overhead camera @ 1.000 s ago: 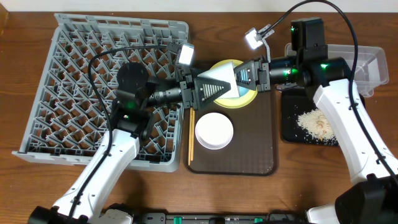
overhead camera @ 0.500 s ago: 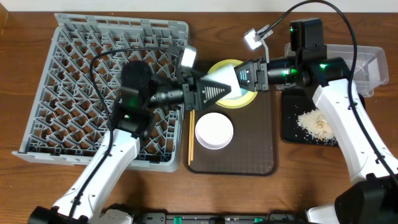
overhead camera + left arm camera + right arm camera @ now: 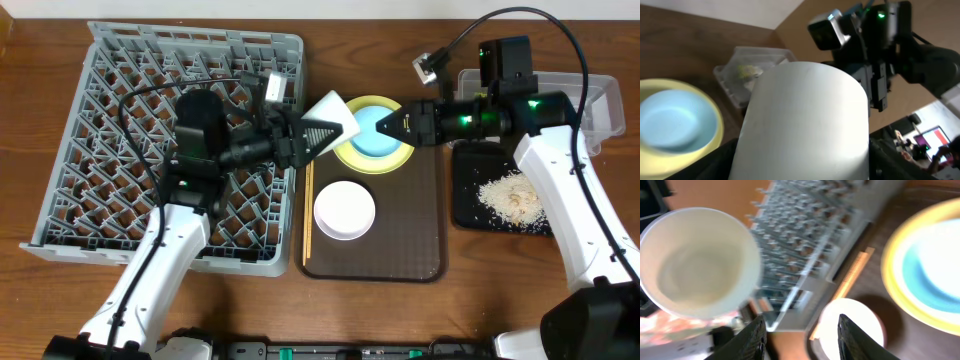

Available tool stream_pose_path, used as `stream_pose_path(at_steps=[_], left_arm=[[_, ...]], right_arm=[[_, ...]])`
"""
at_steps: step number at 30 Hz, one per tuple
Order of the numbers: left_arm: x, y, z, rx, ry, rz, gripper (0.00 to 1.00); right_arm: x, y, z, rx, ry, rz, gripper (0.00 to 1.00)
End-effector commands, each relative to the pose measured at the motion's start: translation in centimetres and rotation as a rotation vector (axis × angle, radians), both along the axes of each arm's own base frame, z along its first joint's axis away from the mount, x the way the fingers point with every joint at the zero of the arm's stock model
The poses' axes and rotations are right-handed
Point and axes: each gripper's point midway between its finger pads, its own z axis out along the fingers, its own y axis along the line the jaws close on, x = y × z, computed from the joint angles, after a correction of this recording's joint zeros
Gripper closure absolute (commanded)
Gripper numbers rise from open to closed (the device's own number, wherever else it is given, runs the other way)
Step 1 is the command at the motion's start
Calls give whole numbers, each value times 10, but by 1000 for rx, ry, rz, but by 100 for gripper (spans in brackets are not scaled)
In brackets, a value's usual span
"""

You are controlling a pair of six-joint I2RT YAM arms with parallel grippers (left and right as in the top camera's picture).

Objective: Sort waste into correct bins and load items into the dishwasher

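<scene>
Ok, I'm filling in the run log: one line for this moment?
left jaws: shut on white cup | right jaws: open, empty | light-blue bowl on yellow plate

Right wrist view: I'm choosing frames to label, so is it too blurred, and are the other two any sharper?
Right wrist view: smeared throughout, the white cup and dish rack have soft edges. Left wrist view: the cup fills the frame, close and soft; the blue bowl is soft too. Overhead view: sharp, evenly lit.

Brown wooden desk point(image 3: 40, 290). Dark-brown tray point(image 3: 400, 240) lies flat on it near centre, long side running front to back. Left wrist view: blurry lit screen point(image 3: 932, 139), far right.
</scene>
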Motion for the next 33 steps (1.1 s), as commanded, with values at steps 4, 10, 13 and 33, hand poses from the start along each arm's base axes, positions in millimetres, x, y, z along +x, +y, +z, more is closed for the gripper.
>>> stream_pose_path(at_steps=[4, 10, 13, 33], left_arm=[[17, 43, -26, 138, -3, 146, 94], [14, 122, -59, 451, 114, 495, 94], [-3, 171, -68, 616, 206, 701, 94], [-56, 242, -150, 909, 654, 818, 94]], right_arm=[[15, -39, -30, -227, -17, -119, 53], [14, -64, -44, -391, -1, -193, 51], [9, -77, -44, -469, -11, -220, 50], [-15, -116, -22, -652, -57, -327, 43]])
